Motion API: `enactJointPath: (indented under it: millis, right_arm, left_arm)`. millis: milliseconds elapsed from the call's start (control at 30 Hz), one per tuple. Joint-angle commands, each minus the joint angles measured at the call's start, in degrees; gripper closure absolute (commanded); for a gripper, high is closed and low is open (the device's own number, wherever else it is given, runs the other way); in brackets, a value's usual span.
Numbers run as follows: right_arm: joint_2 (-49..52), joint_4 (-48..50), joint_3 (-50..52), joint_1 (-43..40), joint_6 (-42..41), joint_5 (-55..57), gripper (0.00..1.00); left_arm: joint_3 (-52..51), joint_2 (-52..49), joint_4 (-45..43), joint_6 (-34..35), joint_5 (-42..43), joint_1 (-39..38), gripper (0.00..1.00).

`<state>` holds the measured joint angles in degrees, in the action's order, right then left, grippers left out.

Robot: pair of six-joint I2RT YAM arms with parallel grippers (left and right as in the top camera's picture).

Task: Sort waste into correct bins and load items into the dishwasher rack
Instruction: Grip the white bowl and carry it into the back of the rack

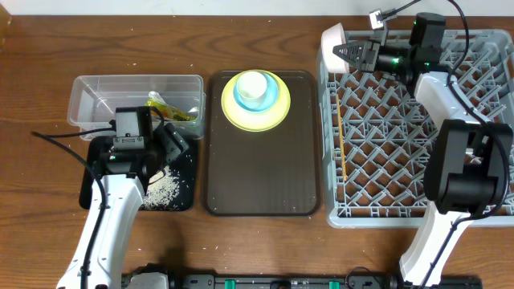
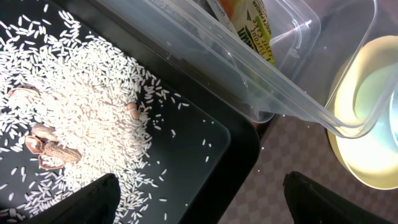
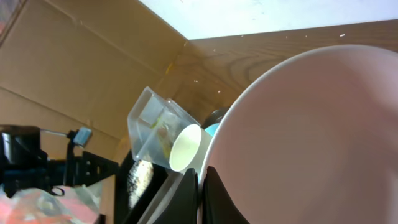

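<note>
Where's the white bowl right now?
In the overhead view, the white bowl is on the right, gripped by the right gripper at the top-left corner of the dishwasher rack.

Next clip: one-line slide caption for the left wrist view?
Open left gripper above glossy black tray strewn with pale rice grains, beside clear plastic tub holding green-and-orange snack wrapper.

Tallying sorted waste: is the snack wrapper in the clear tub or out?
In. The snack wrapper lies within the walls of the clear tub in the overhead view; the left wrist view shows it behind the clear wall.
</note>
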<state>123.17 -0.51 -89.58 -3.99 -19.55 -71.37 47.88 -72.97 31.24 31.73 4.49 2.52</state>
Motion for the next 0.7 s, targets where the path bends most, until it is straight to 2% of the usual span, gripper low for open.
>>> enactJointPath:
  millis: [0,433,667]
  right_arm:
    - [0.7,-0.5,-0.2,-1.2,-5.6,-2.5,0.99]
    - [0.7,0.7,-0.2,-3.8,-23.0,-5.1,0.99]
    - [0.7,13.8,-0.2,-1.9,-36.9,-7.4,0.99]
  left_arm:
    - [-0.3,0.4,0.2,0.3,-0.7,0.2,0.13]
    - [-0.3,0.4,0.4,0.3,-0.7,0.2,0.13]
    - [-0.3,0.4,0.4,0.3,-0.7,0.2,0.13]
